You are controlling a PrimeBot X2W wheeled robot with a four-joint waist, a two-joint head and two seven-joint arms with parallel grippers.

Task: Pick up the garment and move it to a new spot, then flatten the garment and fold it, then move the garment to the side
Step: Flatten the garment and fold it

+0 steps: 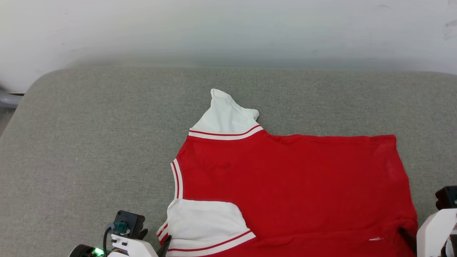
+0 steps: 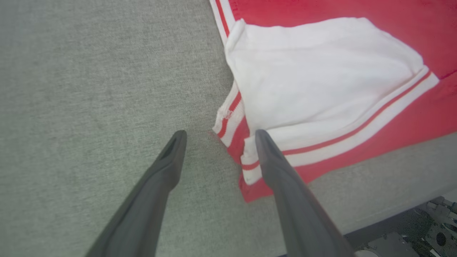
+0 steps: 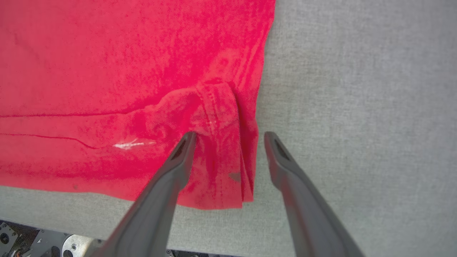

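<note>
My left tool [image 2: 219, 135] stands spread just beside the white sleeve's striped corner. The garment [image 1: 285, 178] lies flat, plain red side up, on the grey bench [image 1: 89, 142]. My right tool [image 3: 230, 135], also spread, straddles its bunched hem corner.

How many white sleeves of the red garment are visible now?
2. One sleeve sticks out at the garment's far edge; the other sleeve lies over the red body at the near edge, beside the left gripper.
</note>
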